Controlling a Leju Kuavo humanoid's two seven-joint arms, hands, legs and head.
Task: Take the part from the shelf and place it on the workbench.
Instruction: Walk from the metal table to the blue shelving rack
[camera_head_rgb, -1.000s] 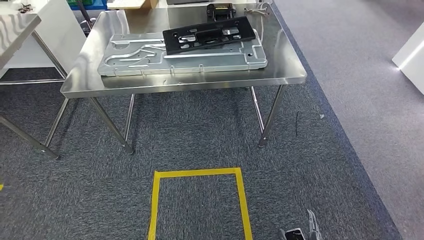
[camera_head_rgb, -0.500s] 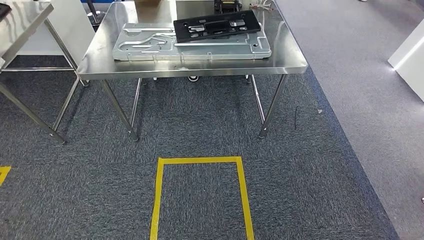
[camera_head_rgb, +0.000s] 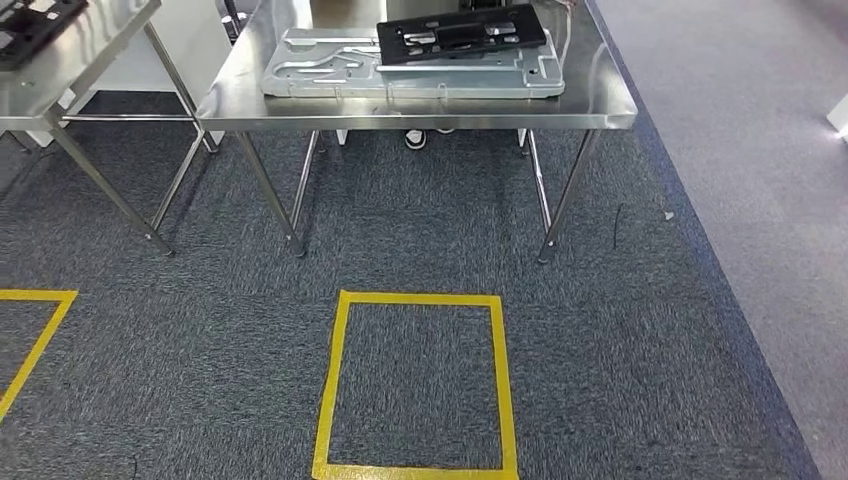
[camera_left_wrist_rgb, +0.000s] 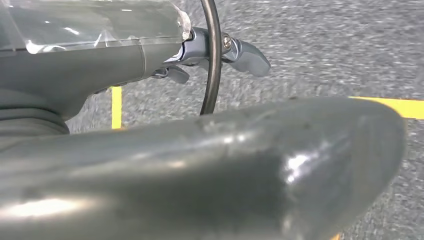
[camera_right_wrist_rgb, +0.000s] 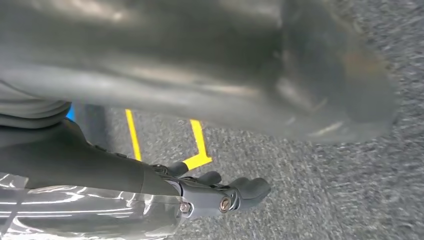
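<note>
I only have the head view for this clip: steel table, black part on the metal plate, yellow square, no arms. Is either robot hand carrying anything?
Observer: No. In the left wrist view the left robot hand holds nothing, its fingers over grey carpet.
Operator: And the right one?
Observer: The right robot hand holds nothing either.
Operator: What lies below it?
Observer: Yellow floor tape forms a corner on the carpet beyond its fingers.

The silver plate (camera_head_rgb: 410, 68) and black part (camera_head_rgb: 462, 32) leave the workbench (camera_head_rgb: 420, 108) only bare strips along its edges.
</note>
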